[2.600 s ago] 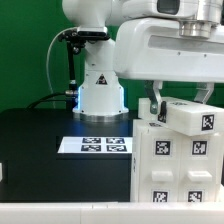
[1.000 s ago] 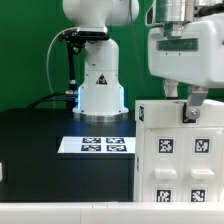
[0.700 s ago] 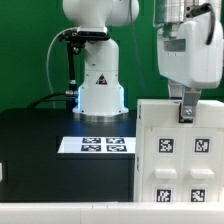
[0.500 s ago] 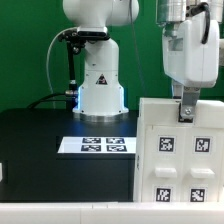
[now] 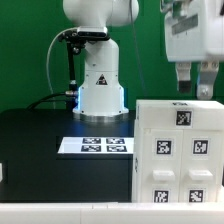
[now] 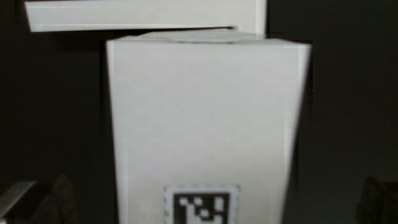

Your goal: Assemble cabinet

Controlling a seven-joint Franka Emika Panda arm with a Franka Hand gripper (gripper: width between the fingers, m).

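The cabinet (image 5: 178,150) is a white boxy block with several black-and-white tags, standing at the exterior view's right on the black table. Its top piece sits flush on the body. My gripper (image 5: 194,90) hangs just above the cabinet's top, open and holding nothing, its fingers (image 5: 183,82) clear of the top. In the wrist view the cabinet (image 6: 205,120) fills the middle with one tag near the gripper (image 6: 205,205). Dark fingers (image 6: 25,200) stand apart on either side of it, not touching.
The marker board (image 5: 95,145) lies on the black table to the exterior view's left of the cabinet. The arm's white base (image 5: 100,85) stands behind it, before a green backdrop. A white edge (image 5: 60,212) runs along the front. Another white shape (image 6: 143,15) shows beyond the cabinet.
The gripper carried a tagged white piece down onto the cabinet's top, turned, let it go and rose a little. The piece now rests on the cabinet.
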